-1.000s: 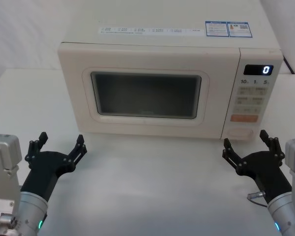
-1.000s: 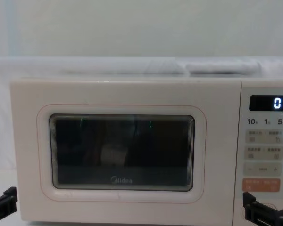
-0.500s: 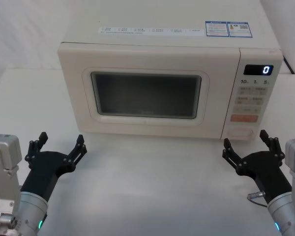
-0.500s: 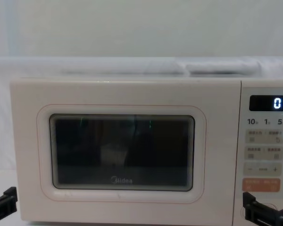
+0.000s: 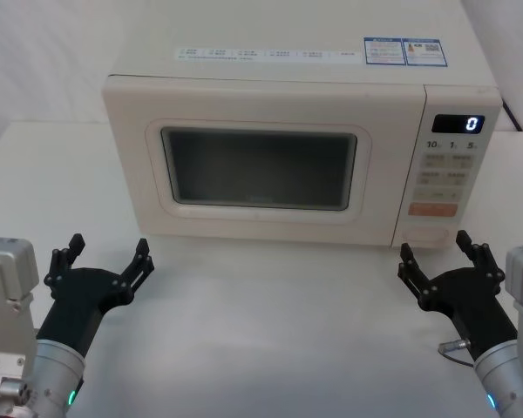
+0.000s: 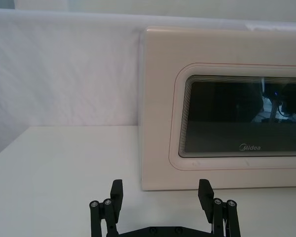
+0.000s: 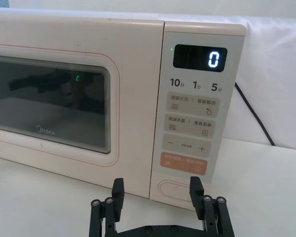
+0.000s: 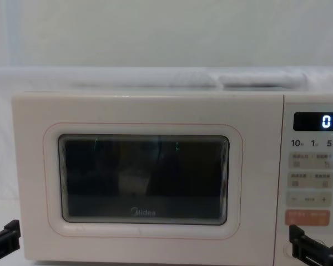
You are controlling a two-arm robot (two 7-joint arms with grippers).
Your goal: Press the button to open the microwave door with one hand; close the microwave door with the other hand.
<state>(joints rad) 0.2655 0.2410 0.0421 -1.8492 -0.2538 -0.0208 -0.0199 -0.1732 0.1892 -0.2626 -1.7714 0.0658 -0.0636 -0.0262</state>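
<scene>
The cream microwave (image 5: 296, 83) stands on the white table with its door (image 5: 257, 170) shut and the display showing "0". The wide cream button (image 5: 427, 233) is the lowest key on the control panel, under the orange key (image 5: 433, 209). My right gripper (image 5: 434, 248) is open just above the table, a short way in front of the button and not touching it. In the right wrist view the button (image 7: 175, 187) lies between the fingers of that gripper (image 7: 157, 185). My left gripper (image 5: 107, 246) is open at the near left, facing the door's left edge (image 6: 153, 123).
A black cable (image 7: 254, 116) runs down the white backdrop behind the microwave's right side. Open white tabletop (image 5: 270, 331) lies between the two arms. The chest view catches a left fingertip (image 8: 3, 241) and the right gripper (image 8: 316, 252) at its lower corners.
My right gripper has closed very slightly in front of the control panel. The left arm and the microwave have not moved.
</scene>
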